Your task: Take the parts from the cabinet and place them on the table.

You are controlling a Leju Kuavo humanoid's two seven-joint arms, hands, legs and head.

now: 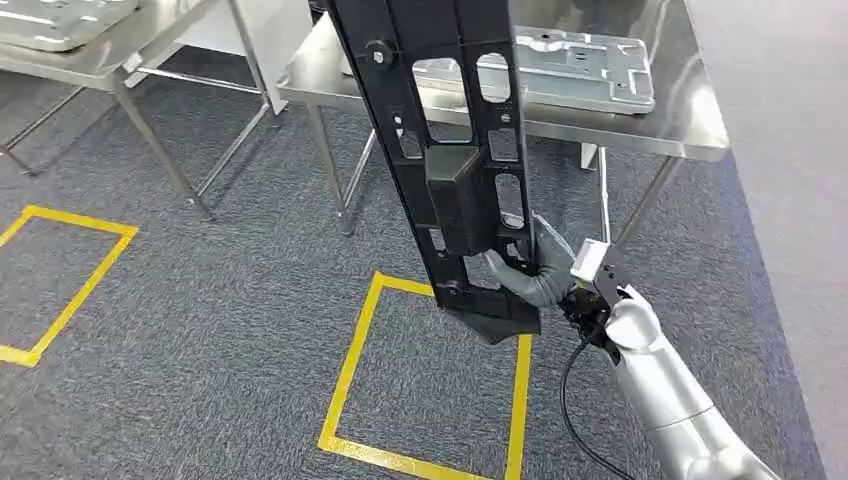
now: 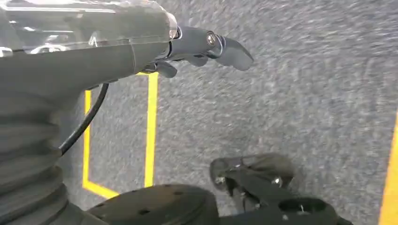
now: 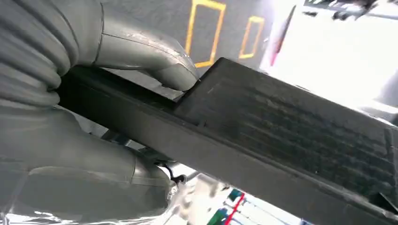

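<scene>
1. The long black plastic part (image 1: 445,150) stands nearly upright in the middle of the head view; its upper end is cut off by the picture's edge, and it hides a stretch of the steel table (image 1: 700,125) behind it.
2. The right hand (image 1: 530,275) grips the part near its lower end, its fingers partly hidden behind the black frame. In the right wrist view the thick grey thumb (image 3: 155,61) presses on one face of the part and the fingers wrap the other side.
3. The left hand (image 2: 202,47) hangs above the carpet, its dark fingers loosely extended and holding nothing; that view is blurred.
4. A grey metal panel (image 1: 560,70) lies flat on the far steel table, part of it seen through the part's cut-outs.
5. Far left, a second steel table (image 1: 100,60) carries another grey panel (image 1: 50,20), cut off at the corner.
6. Yellow tape squares (image 1: 350,370) mark the grey carpet, one directly below the held part and one at the left.
</scene>
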